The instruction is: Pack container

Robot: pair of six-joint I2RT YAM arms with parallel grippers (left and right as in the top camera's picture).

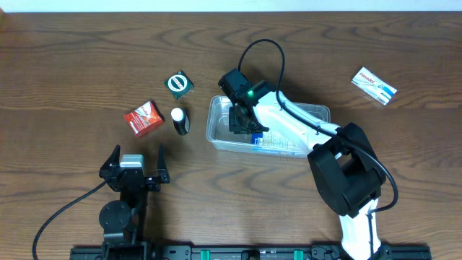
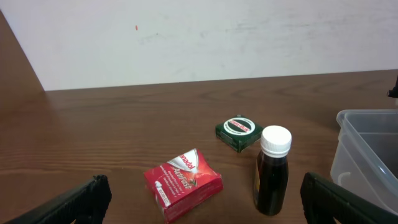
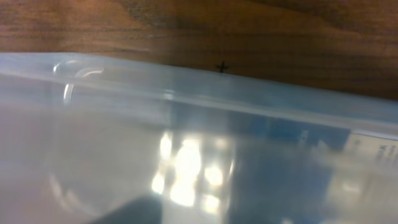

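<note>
Right claw (image 1: 242,121): set low inside the container (image 1: 216,134), at its left end; opening cannot be told. Blue-white box (image 1: 273,140) just beside it, inside. Left claw (image 1: 136,157): spread wide, empty. Ahead of it: red box (image 2: 183,183), dark bottle (image 2: 272,169), green box (image 2: 237,132).

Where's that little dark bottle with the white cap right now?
In the overhead view, the dark bottle stands left of centre, between the red box and the clear container, with the green box just beyond it.
</note>
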